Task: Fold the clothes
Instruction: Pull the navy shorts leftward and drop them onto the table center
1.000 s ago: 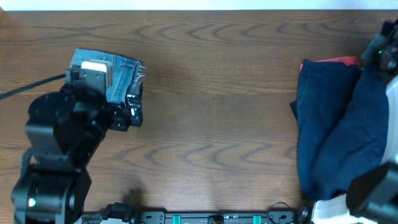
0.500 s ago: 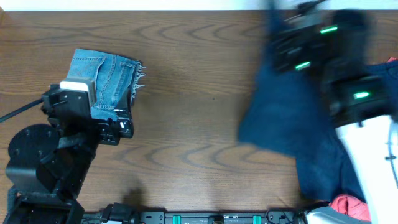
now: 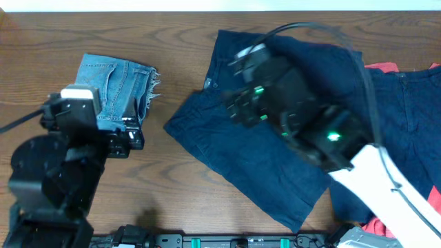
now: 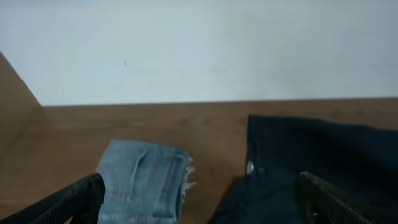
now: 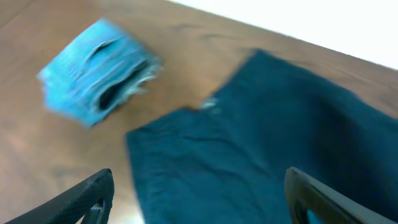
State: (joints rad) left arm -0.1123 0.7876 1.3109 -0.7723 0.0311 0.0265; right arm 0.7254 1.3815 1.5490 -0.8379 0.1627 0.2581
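navy shorts (image 3: 265, 172): lying open and creased mid-surface (image 3: 179, 41), buttoned edge (image 4: 252, 163) facing the denim.
folded denim (image 3: 114, 83): far left, I'd count it done.
right hand (image 5: 199, 177): fingers wide, empty, above the shorts.
left hand (image 4: 200, 183): wide, empty, near the denim.
handling: I judge them light, limp, non-slip; they'll drape and bunch.
grip: I'd pinch the buttoned edge's corners, not mid-cloth.
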